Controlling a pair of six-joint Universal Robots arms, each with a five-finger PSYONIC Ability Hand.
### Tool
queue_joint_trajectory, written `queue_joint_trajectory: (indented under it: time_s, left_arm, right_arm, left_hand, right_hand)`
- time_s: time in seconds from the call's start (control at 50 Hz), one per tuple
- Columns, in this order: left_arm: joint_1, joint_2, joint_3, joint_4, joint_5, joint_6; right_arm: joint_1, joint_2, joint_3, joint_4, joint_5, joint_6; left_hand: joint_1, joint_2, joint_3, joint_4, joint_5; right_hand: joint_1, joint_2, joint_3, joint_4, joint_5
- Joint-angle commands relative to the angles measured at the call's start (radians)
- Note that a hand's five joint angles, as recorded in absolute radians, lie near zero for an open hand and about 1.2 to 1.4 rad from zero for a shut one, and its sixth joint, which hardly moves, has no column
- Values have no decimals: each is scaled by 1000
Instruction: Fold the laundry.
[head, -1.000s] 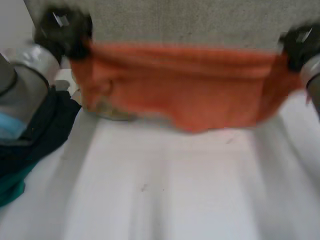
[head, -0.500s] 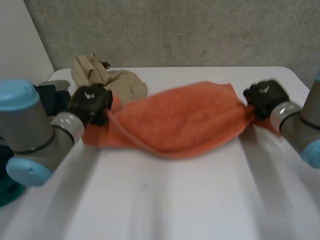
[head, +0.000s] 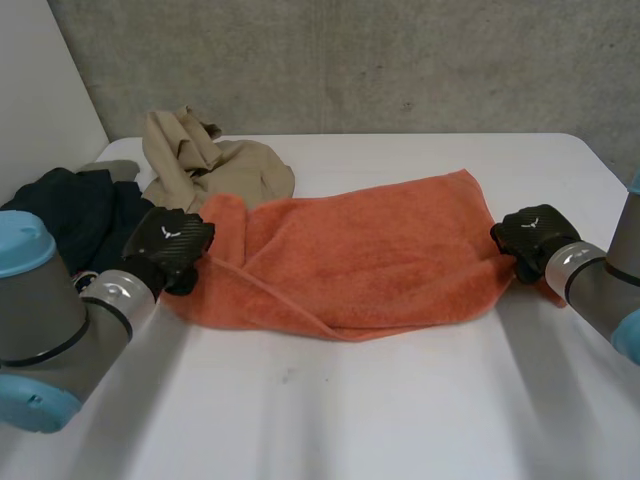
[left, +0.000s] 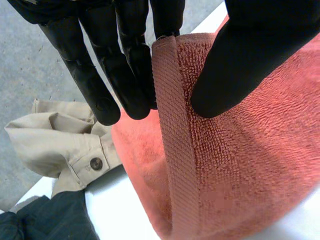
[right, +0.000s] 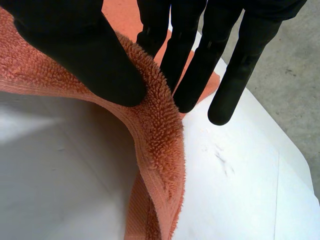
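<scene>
Pinching towel (head: 370, 250) edges, left hand (head: 168, 248) and right hand (head: 532, 235) flank the orange towel.

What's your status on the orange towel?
Left hand pinching one end, right hand the other. Orange towel lying on table, loosely doubled. Beige garment close behind its left end.

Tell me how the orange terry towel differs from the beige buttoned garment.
The orange terry towel lies spread wide; the beige buttoned garment sits crumpled in a heap. The towel is pinched at its ends by the left hand and right hand; the garment is untouched. Both rest on the white table.
</scene>
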Motion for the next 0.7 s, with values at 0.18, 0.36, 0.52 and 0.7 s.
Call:
queue_joint_trajectory:
  time_s: [0.18, 0.36, 0.52, 0.7]
  left_arm:
    - [59, 428, 21, -459, 40, 30]
    - [81, 366, 66, -737, 69, 90]
    - [27, 99, 136, -581, 21, 110]
    - [-17, -67, 441, -327, -117, 6]
  right_arm:
    - [-120, -389, -76, 544, 18, -294]
    - [-146, -373, -47, 703, -1, -406]
    - [-107, -147, -45, 656, 117, -426]
    - [-42, 2, -255, 383, 187, -290]
  left_hand:
    - [233, 202, 208, 200, 242]
    - [233, 202, 208, 200, 242]
    - [233, 202, 208, 200, 242]
    - [233, 202, 208, 200, 242]
  right_hand:
    - [302, 230, 208, 200, 195]
    - [302, 230, 208, 200, 195]
    - [302, 230, 208, 200, 195]
    - [302, 230, 208, 200, 195]
